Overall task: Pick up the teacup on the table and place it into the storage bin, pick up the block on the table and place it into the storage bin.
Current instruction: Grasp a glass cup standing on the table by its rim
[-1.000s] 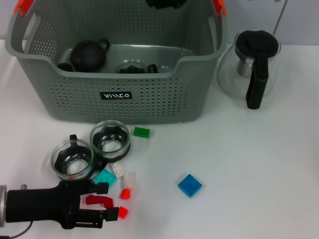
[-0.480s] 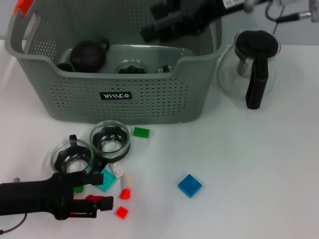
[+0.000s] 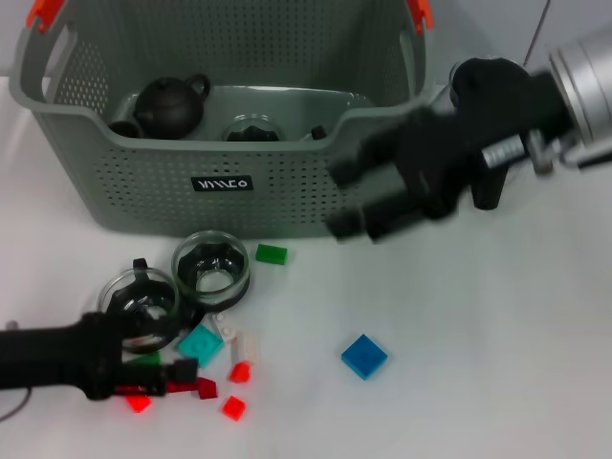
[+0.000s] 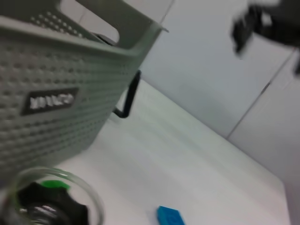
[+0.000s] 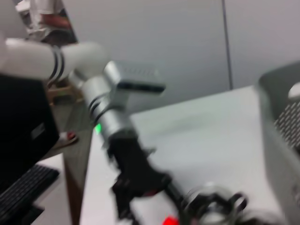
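At the counter's (image 3: pixel 497 325) near left, the left end effector (image 3: pixel 186 375) hangs low over small blocks beside two glass teacups (image 3: pixel 211 267), fingers apart with nothing between them. Farther right, the right end effector (image 3: pixel 354 196), fingers apart, hangs before the storage bin (image 3: pixel 220 182).

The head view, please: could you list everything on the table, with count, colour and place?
storage bin: one, grey, far left.
teapot: one, black, inside the bin, with other dark ware I cannot tell apart.
glass teacups: two, clear with dark insides, touching, in front of the bin.
green blocks: two, one beside the nearer-bin cup, one under the left hand.
blue block: one, alone, centre front.
small blocks: teal, white and red cluster below the cups.
glass pitcher: one, clear with black handle, right of the bin, mostly hidden.
left hand: black, low over the red blocks.
right hand: black, over the bin's right front corner.
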